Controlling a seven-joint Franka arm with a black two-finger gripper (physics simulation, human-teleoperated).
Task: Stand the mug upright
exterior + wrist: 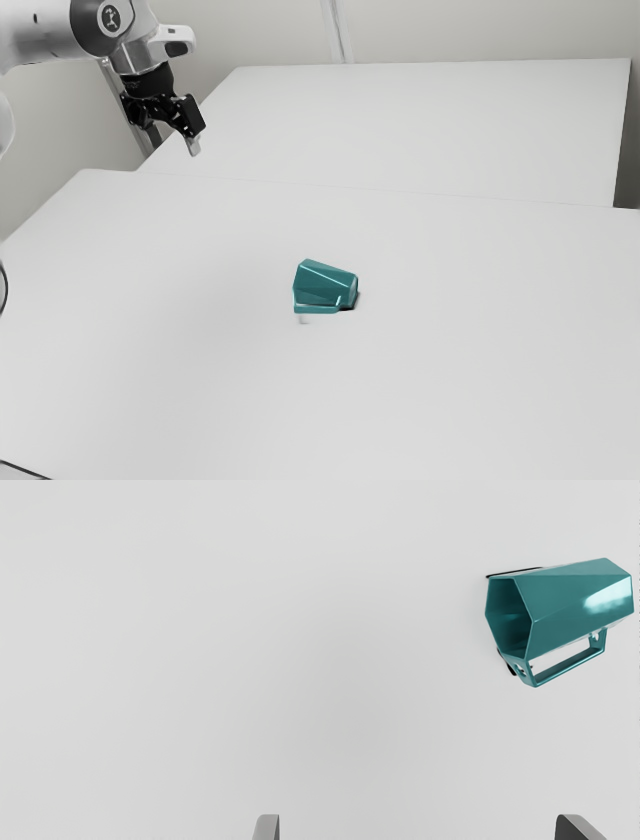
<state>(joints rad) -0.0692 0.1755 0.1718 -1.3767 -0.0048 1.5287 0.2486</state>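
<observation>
My gripper (192, 148) hangs high above the table at the exterior view's upper left, well apart from the mug. A teal faceted mug (325, 286) lies on its side near the middle of the table. In the wrist view, the mug (575, 600) shows its dark open mouth and its side, with the handle (570, 667) sticking out along the body. The fingers of my gripper (417, 827) stand wide apart, with nothing held between them.
The white tabletop (180, 350) stretches around the mug on all sides. Behind it is another white surface (430, 120), and pale walls (480, 30) rise beyond.
</observation>
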